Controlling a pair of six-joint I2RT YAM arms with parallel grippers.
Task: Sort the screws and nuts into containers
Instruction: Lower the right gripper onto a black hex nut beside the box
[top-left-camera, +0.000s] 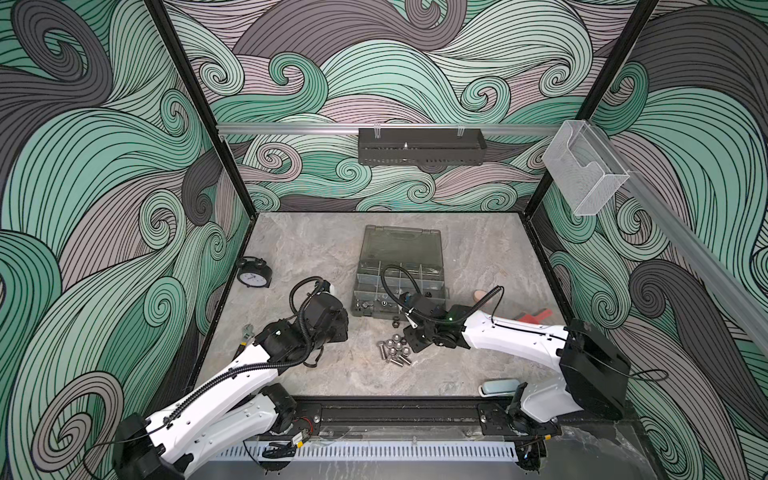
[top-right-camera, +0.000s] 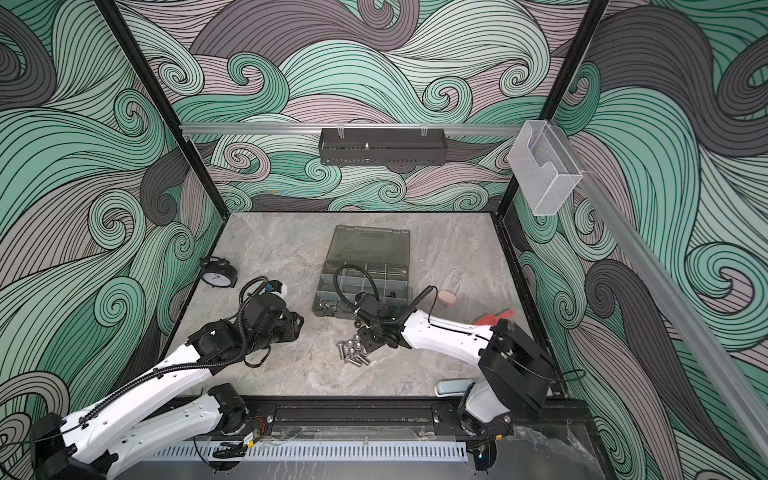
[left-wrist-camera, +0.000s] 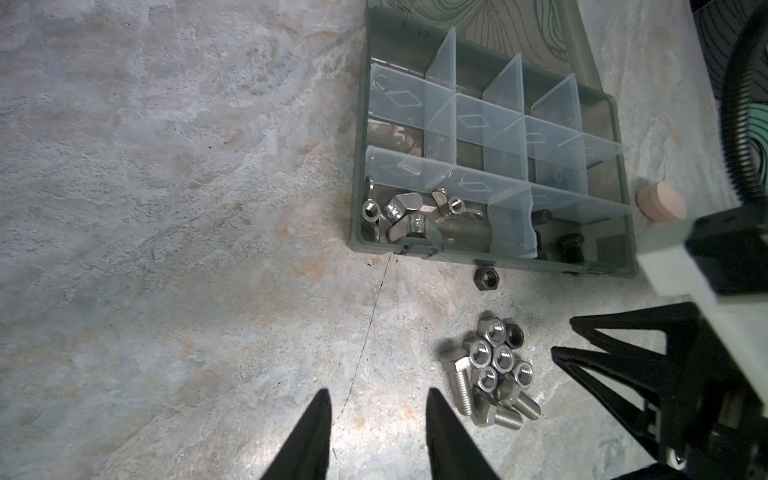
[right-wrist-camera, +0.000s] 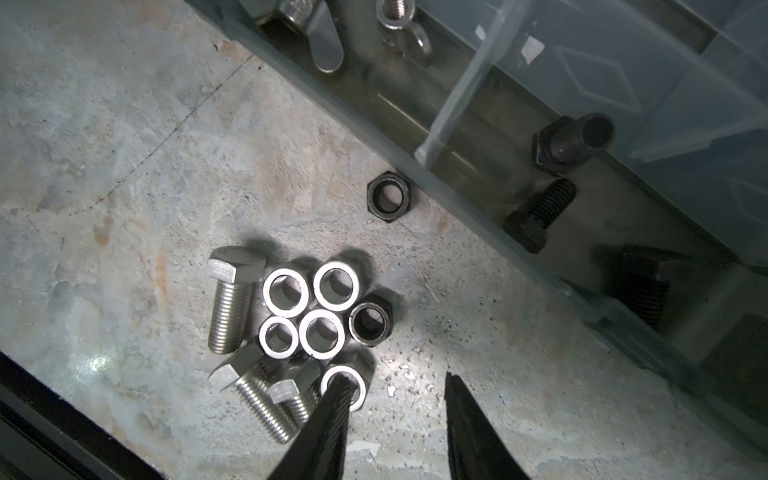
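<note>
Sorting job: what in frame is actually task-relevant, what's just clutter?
Job: silver screws, silver nuts, black nuts, black screws in the organizer case.
Clutter: alarm clock, wrench, pink disc, red tool, black wall tray, clear wall box.

No word, number or brand can be read in any view. The alarm clock shows a white dial in both top views, but its figures are too small to make out. The clear dividers of the organizer case bear only embossed diamond outlines, with no letters on them.
</note>
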